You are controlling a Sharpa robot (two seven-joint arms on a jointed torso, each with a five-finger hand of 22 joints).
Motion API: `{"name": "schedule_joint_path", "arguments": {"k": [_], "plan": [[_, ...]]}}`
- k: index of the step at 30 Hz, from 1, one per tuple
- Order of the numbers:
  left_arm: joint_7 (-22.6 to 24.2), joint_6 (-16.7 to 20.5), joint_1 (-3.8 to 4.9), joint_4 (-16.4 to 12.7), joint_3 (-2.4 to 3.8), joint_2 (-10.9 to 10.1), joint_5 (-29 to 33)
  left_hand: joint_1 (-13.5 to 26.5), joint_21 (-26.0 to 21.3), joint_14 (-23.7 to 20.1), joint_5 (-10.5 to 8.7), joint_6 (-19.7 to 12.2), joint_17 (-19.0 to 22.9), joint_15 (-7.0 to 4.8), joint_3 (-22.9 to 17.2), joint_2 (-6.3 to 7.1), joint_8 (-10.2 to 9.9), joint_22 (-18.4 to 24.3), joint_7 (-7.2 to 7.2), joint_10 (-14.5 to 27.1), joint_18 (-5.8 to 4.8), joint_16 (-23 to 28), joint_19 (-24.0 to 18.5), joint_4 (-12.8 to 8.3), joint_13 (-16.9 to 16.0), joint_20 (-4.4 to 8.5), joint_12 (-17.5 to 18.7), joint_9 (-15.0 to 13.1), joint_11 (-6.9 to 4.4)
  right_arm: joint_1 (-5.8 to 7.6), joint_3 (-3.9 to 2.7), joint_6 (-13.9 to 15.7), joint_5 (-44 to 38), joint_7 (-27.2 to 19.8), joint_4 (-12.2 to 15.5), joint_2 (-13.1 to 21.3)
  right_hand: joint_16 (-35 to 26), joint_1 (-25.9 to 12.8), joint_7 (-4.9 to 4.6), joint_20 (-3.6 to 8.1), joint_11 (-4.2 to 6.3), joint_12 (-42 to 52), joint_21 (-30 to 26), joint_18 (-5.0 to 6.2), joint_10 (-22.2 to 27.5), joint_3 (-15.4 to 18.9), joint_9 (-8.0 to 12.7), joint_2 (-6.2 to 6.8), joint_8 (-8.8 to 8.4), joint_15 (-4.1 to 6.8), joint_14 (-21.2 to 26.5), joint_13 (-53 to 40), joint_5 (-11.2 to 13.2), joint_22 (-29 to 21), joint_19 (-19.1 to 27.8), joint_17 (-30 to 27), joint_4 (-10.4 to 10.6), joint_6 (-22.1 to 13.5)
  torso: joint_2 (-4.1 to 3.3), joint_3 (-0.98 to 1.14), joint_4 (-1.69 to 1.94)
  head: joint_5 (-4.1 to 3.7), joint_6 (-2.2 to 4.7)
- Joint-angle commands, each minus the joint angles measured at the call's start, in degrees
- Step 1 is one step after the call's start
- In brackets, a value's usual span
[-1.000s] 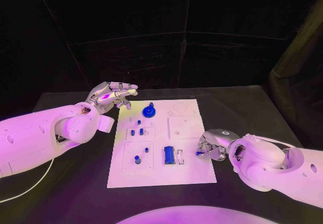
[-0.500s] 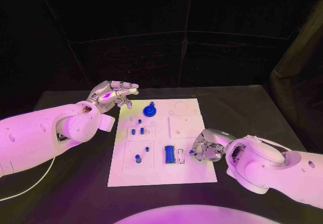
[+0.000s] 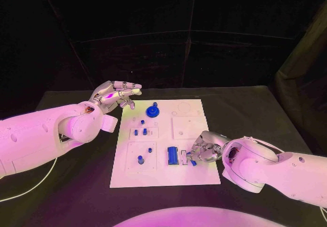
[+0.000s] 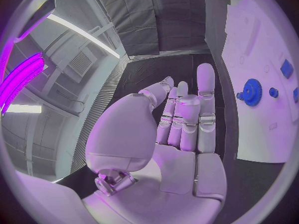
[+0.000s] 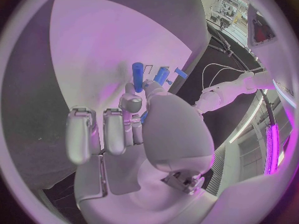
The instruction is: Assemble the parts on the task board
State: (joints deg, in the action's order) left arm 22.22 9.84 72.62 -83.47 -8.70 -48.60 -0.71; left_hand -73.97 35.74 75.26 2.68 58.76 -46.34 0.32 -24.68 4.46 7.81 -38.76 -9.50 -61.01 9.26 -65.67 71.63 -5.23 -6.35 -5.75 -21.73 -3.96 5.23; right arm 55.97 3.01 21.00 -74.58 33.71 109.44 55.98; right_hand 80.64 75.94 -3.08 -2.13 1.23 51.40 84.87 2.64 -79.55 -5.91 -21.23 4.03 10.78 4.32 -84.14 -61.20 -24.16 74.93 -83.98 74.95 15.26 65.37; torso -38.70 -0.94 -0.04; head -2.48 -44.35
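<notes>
The white task board [image 3: 187,127] lies in the middle of the black table. On it are a blue gear [image 3: 152,112] at the far end, small blue pegs [image 3: 140,132], a blue pin [image 3: 140,160] and a long blue block [image 3: 173,155]. My right hand [image 3: 204,149] hovers low over the board's near right part, just right of the block, and pinches a small blue part [image 3: 193,162] between thumb and finger. The right wrist view shows the block [image 5: 138,73] just past the fingertips [image 5: 132,102]. My left hand [image 3: 112,96] hangs by the board's far left corner, some fingers bent, holding nothing [image 4: 187,119].
The left wrist view shows the gear [image 4: 252,92] and the board [image 4: 261,45] off to the side of the hand. Bare black table [image 3: 259,113] surrounds the board. A dark curtain closes the back.
My right hand has slid left across the board's near right part, closer to the long blue block, with the small blue part in it. The left hand has stayed where it was.
</notes>
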Motion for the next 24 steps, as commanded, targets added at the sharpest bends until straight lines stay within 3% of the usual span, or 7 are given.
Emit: {"name": "schedule_joint_path", "arguments": {"k": [1, 8, 19, 24], "plan": [[0.27, -0.55, 0.09, -0.16, 0.05, 0.00, 0.17, -0.08, -0.38, -0.29, 0.25, -0.41, 0.05, 0.08, 0.26, -0.42, 0.22, 0.05, -0.09, 0.55, 1.18, 0.18, -0.16, 0.02, -0.03, -0.28, -0.20, 0.07, 0.01, 0.08, -0.01, 1.96, 1.86, 0.78, -0.18, -0.68, 0.30, -0.86, 0.00, 0.23, 0.01, 0.20, 0.34, -0.85, -0.40, 0.02, -0.15, -0.08, 0.09, 0.39, -3.54, -0.10, -0.25, 9.05, -1.26, 2.97, 0.45, 0.35, 0.02, 0.05, -0.09, 0.02, -0.07], [0.23, -0.59, 0.10, -0.17, 0.05, 0.03, 0.17, -0.08, -0.38, -0.29, 0.25, -0.41, 0.05, 0.08, 0.26, -0.42, 0.22, 0.05, -0.09, 0.55, 1.18, 0.18, -0.16, 0.02, -0.03, -0.28, -0.20, 0.07, 0.01, 0.08, -0.02, 3.56, 1.93, 0.87, -0.35, -1.67, 0.44, -1.51, 0.09, 0.29, 0.09, 0.62, 0.43, -0.88, -0.62, 0.20, -0.34, 0.00, 0.16, 0.44, -3.57, -0.48, -0.45, 9.18, -1.35, 3.16, 0.62, 0.62, 0.00, 0.07, -0.02, 0.00, -0.12], [0.16, -0.69, 0.10, -0.18, 0.05, 0.09, 0.17, -0.08, -0.38, -0.29, 0.25, -0.41, 0.05, 0.08, 0.26, -0.42, 0.22, 0.05, -0.09, 0.55, 1.18, 0.18, -0.16, 0.02, -0.03, -0.28, -0.20, 0.07, 0.01, 0.08, -0.03, 3.26, 1.26, 1.02, -0.69, -2.16, 0.43, -2.52, 0.20, 0.37, 0.17, 1.08, 0.48, -0.90, -0.93, 0.47, -0.59, -0.04, 0.23, 0.53, -3.57, -0.92, -0.59, 9.25, -1.40, 3.15, 0.89, 0.93, 0.00, 0.05, -0.10, 0.18, -0.20], [0.16, -0.67, 0.10, -0.19, 0.05, 0.07, 0.17, -0.08, -0.38, -0.29, 0.25, -0.41, 0.05, 0.08, 0.26, -0.42, 0.22, 0.05, -0.09, 0.55, 1.18, 0.18, -0.16, 0.02, -0.03, -0.28, -0.20, 0.07, 0.01, 0.09, -0.03, 1.46, -0.48, 1.27, -0.94, -2.31, 0.10, -6.23, 0.00, 0.33, -0.03, 0.59, 0.28, -0.84, -0.91, 2.84, -0.94, 0.92, 0.13, 0.37, -3.45, -0.80, 1.14, 9.02, -1.20, 2.77, 1.32, 1.09, 0.09, 0.01, -0.05, 0.20, -0.25]]}}
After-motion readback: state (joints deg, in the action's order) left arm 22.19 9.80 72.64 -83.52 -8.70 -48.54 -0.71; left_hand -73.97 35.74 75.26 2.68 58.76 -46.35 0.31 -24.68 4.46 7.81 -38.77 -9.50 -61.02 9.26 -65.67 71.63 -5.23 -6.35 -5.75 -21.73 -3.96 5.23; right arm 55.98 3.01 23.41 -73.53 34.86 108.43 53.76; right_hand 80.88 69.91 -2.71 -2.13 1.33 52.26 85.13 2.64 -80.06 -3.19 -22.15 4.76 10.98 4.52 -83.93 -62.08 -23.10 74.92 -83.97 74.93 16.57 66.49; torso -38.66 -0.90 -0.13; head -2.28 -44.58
